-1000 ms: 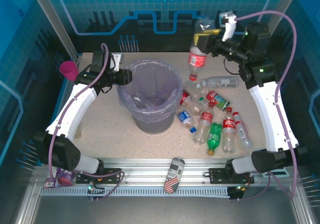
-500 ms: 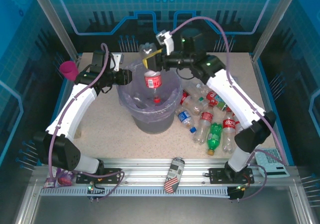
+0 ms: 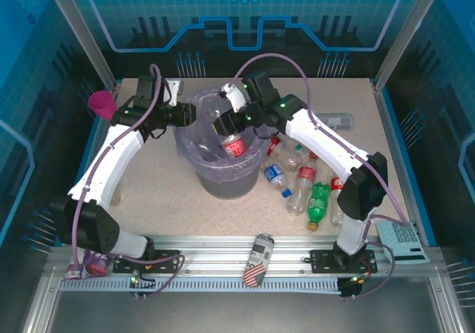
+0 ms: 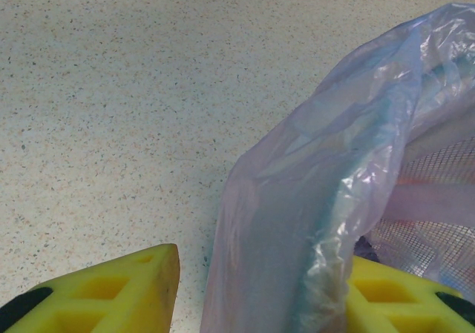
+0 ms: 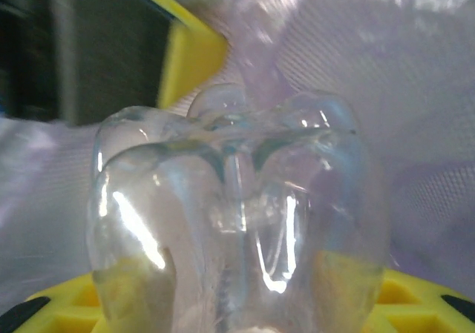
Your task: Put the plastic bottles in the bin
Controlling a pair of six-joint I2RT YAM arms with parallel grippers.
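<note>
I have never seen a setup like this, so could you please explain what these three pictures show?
Two white robot arms are bolted at the near edge of a table. The wide picture looks down from above; the other two come from a camera on each wrist. The left hand is part open around the lavender bag lining the grey bin, at its left rim. The right hand holds a clear red-labelled bottle over the bin's opening; its wrist camera sees the bottle's base close up. More bottles lie piled right of the bin, including a green bottle. A patterned can lies by the arm bases.
</note>
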